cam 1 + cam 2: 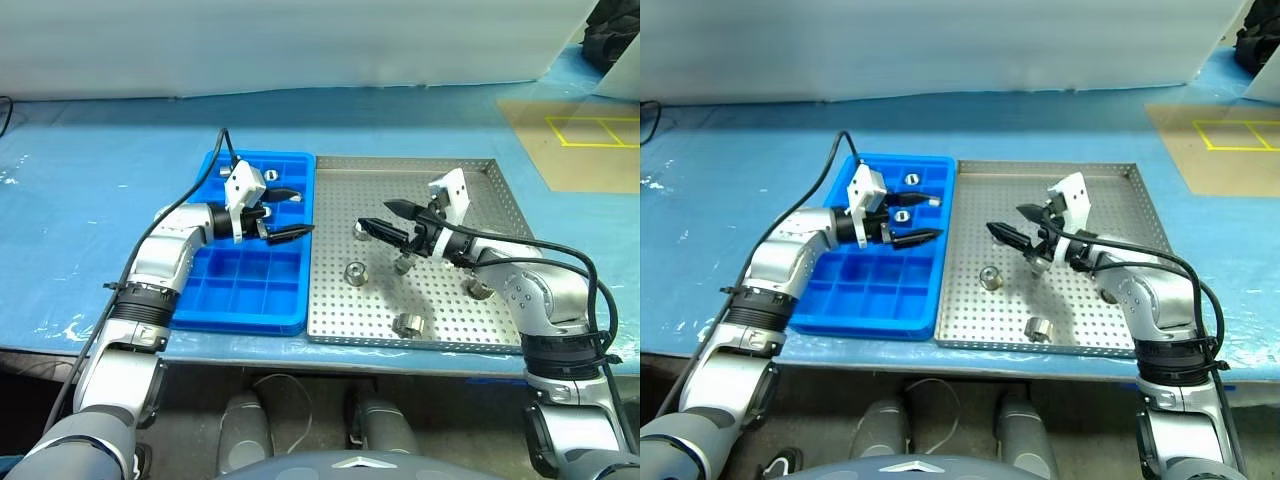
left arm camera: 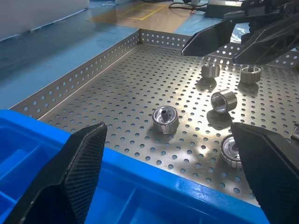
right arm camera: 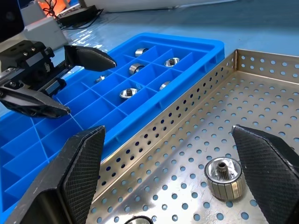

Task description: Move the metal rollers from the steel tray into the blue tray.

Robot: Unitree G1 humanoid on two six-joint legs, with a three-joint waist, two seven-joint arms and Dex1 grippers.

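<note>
The steel tray (image 1: pixel 470 330) lies right of the blue tray (image 1: pixel 240 300), their long sides touching. Several metal rollers lie loose on the perforated floor, among them one (image 1: pixel 355 272) near the middle and one (image 1: pixel 406 324) by the front rim. A few more rollers (image 3: pixel 136 68) rest in the blue tray's far compartments. My left gripper (image 1: pixel 287 214) hovers open over the blue tray's right edge, pointing toward the steel tray, empty. My right gripper (image 1: pixel 391 219) hangs open above the steel tray's middle, pointing toward the blue tray, with a roller (image 3: pixel 224 177) just below it.
Both trays sit on a blue-covered table (image 1: pixel 90 170) with a white wall behind. A brown board with yellow lines (image 1: pixel 585 140) lies at the far right. A black cable (image 1: pixel 215 160) loops from my left wrist over the blue tray's back corner.
</note>
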